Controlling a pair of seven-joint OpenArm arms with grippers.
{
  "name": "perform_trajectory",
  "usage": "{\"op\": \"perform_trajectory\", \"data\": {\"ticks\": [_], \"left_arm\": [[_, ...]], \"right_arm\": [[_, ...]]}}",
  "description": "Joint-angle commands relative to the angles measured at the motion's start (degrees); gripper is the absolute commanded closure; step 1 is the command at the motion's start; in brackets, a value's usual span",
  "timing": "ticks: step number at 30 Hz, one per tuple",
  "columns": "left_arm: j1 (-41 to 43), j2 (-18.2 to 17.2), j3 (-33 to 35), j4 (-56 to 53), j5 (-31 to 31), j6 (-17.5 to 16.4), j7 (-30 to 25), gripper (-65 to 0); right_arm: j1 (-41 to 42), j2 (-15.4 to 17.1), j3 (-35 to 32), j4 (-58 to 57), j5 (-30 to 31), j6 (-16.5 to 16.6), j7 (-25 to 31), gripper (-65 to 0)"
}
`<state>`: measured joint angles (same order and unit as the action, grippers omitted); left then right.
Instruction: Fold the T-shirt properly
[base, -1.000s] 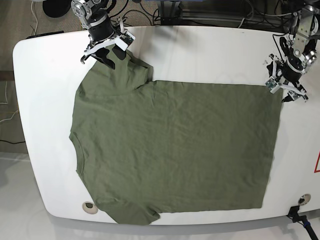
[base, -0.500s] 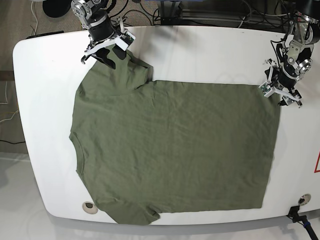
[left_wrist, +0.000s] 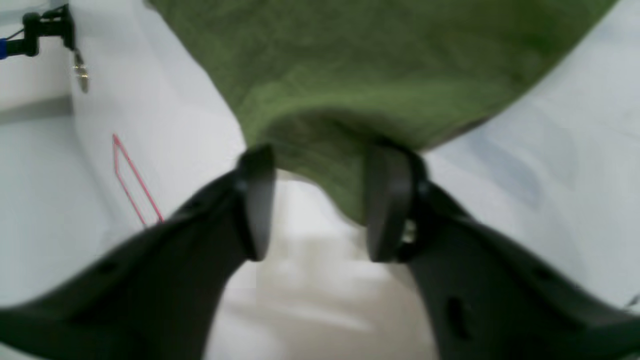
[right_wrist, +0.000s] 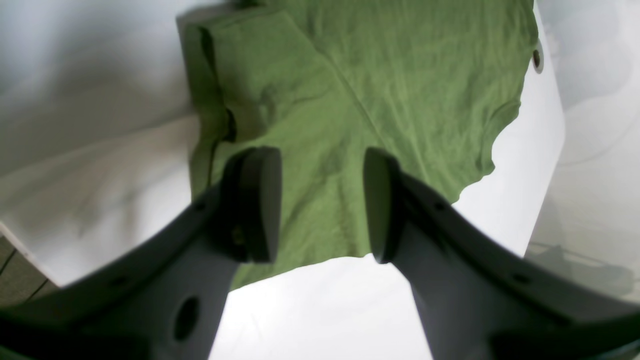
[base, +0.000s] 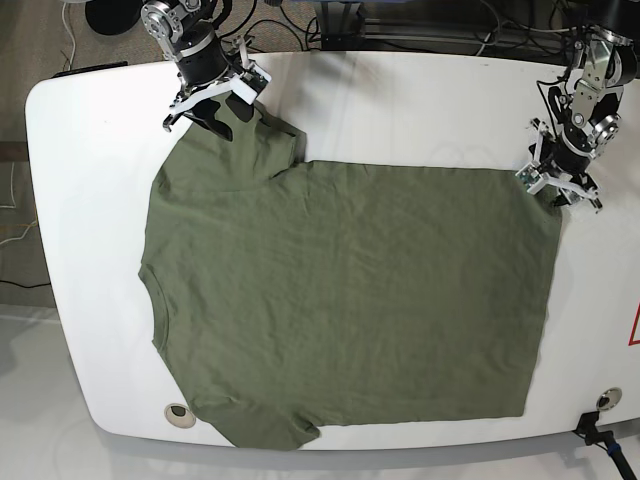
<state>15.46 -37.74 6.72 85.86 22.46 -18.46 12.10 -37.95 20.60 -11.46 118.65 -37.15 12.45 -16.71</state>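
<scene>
The olive-green T-shirt (base: 340, 300) lies flat on the white table (base: 420, 110), neck to the left and hem to the right. My right gripper (base: 213, 107) is open over the far sleeve. In the right wrist view its fingers (right_wrist: 260, 205) straddle the sleeve cloth (right_wrist: 320, 165) from above, with the gripper (right_wrist: 320, 210) open. My left gripper (base: 558, 188) is at the far hem corner. In the left wrist view this gripper (left_wrist: 322, 210) is open, and the shirt's corner (left_wrist: 345, 185) hangs between the jaws, close to the right finger (left_wrist: 390, 200).
A red mark (base: 634, 330) sits at the table's right edge. A black clamp (base: 598, 428) is at the near right corner and a round grommet (base: 177, 413) at the near left. Cables lie behind the table's far edge.
My left gripper has moved a little down and left, onto the far hem corner. My right gripper has barely shifted at the sleeve.
</scene>
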Motion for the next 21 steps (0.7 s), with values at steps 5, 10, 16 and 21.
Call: {"op": "perform_trajectory", "data": {"ticks": [5,10,16,21], "left_arm": [[0.1,-0.9,0.0,0.7,0.0,-0.9,1.1,-0.8],[0.5,-0.9,0.1,1.6,-0.2,-1.0,-0.4,0.0],[1.2,6.0,-0.9,0.9,-0.1,-1.1,0.1,-0.3],[1.2,6.0,-0.9,0.9,-0.2,-1.1,0.1,-0.3]], "right_arm": [[-0.2,0.4,0.2,0.7,0.1,-0.8,1.1,-26.6],[0.2,0.6,0.4,0.3,-0.2,-0.6,0.7,-26.5],[1.3,-2.7,0.2,-3.6,0.2,0.3,0.1,-25.8],[1.3,-2.8,0.1,-3.6,0.2,0.3,0.1,-25.8]]}}
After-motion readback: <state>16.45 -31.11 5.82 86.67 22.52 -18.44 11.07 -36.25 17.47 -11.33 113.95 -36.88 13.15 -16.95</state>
